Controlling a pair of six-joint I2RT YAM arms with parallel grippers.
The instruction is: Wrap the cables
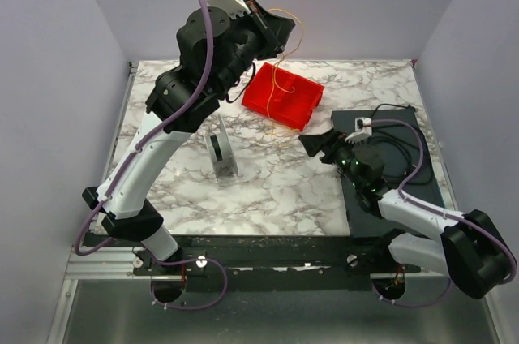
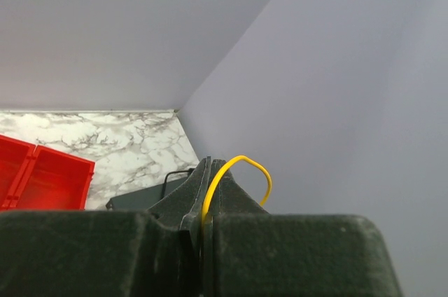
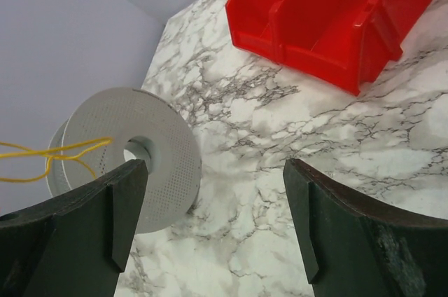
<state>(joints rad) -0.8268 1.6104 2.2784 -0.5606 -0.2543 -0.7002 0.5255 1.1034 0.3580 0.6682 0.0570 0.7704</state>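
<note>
The cable is a thin yellow-orange wire point(image 1: 297, 32). It loops from my left gripper point(image 1: 278, 34) down across the red bin point(image 1: 284, 94) toward the grey spool point(image 1: 220, 149). My left gripper is raised high near the back wall. In the left wrist view it point(image 2: 210, 165) is shut on the wire point(image 2: 241, 160), which arches out past the tips. My right gripper point(image 1: 318, 145) is open and empty, low over the table to the right of the spool. In the right wrist view it point(image 3: 213, 165) faces the perforated spool disc point(image 3: 133, 136), where wire strands point(image 3: 49, 151) run in from the left.
The red two-compartment bin point(image 3: 329, 10) sits at the back middle and also shows in the left wrist view point(image 2: 42, 174). A black pad point(image 1: 405, 186) with a thicker black cord point(image 1: 399, 139) lies along the right side. Grey walls enclose the marble table point(image 1: 276, 190).
</note>
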